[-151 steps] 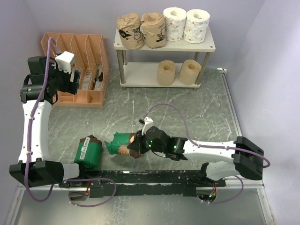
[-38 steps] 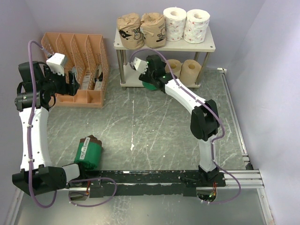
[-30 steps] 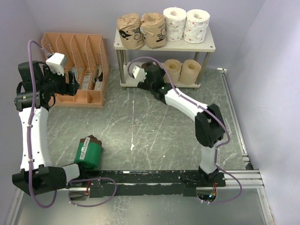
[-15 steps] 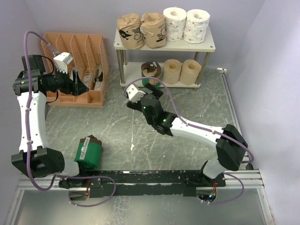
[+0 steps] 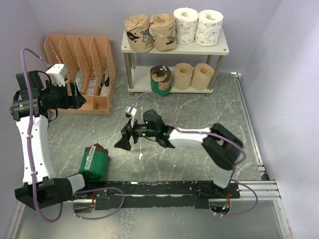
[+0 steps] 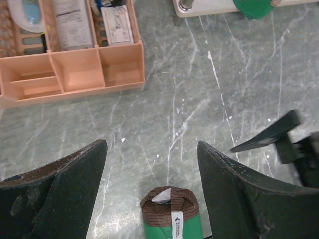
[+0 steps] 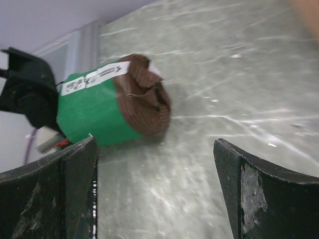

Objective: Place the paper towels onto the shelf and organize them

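Green-wrapped roll (image 5: 161, 79) now sits on shelf (image 5: 142, 80) lower tier beside tan pair (image 5: 192, 75), so w/ 1 green roll (image 5: 93, 162) left on tabletop (image 5: 199, 109), right tool (image 5: 125, 137), wide open & empty, swings toward it; left tool (image 5: 78, 93) open too.

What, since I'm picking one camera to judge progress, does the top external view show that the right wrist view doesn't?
Only top external: the shelf with seven rolls, a green roll on its lower tier, and most of the orange organizer. Only right wrist: the pleats and torn white spot on the brown end of the green-wrapped roll. Both: that roll lying on the table, with the right jaws open and not touching it.
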`<move>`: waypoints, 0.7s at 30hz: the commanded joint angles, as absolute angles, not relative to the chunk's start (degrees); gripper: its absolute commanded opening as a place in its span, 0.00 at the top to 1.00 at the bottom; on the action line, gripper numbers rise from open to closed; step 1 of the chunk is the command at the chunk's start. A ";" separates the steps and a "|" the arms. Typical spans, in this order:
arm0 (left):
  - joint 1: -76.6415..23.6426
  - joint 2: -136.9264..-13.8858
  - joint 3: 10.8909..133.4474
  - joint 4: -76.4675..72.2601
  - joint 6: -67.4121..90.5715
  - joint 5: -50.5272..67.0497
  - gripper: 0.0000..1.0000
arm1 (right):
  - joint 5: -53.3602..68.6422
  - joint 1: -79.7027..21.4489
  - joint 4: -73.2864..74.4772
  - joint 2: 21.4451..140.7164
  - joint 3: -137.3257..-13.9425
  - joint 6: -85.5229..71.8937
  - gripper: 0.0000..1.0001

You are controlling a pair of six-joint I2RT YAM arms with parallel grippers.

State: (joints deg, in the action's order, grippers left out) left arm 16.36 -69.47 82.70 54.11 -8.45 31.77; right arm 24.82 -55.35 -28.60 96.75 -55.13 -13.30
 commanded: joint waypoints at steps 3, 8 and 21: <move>19.40 -67.61 81.14 55.40 -7.84 33.16 0.16 | 46.24 -55.14 -43.10 113.11 -65.13 -22.38 0.00; 19.56 -65.56 76.71 55.19 -8.70 33.82 0.17 | 48.68 -54.93 -45.99 120.20 -71.93 -25.21 0.00; 19.69 -65.93 72.80 54.40 -9.84 36.31 0.18 | 51.36 -57.90 -48.16 127.85 -78.82 -30.73 0.00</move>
State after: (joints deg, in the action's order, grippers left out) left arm 19.05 -66.52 73.78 54.87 -8.97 34.09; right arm 50.30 -55.79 -49.45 126.48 -76.34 -31.88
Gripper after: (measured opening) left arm 0.820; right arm 0.999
